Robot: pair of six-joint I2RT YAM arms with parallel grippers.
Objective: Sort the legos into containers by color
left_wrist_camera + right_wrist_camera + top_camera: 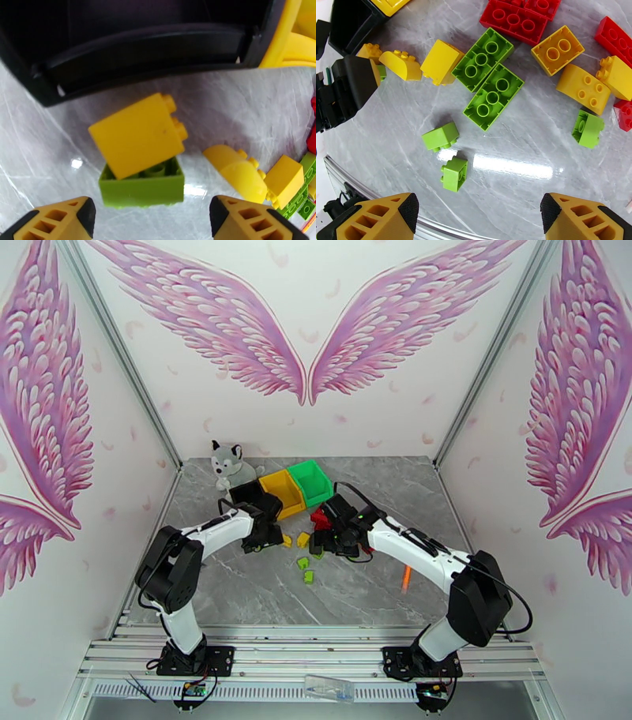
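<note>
Marbled table (237, 595) carries legos (303, 562), containers (286, 489), plush husky (229, 465), orange stick (405, 577).

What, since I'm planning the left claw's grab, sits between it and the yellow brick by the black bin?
A green brick, lying before the open left claw; the yellow brick leans tilted on its far edge. Otherwise nothing visible.

**Top view.** You count one black bin (254, 494), one yellow bin (284, 491) and one green bin (312, 481), three joined in all; one plush husky (229, 466); one orange stick (405, 577).

**Right wrist view.** You count six yellow bricks (582, 89), four red bricks (513, 19) and at least five light green bricks (493, 96): two long, three small.
</note>
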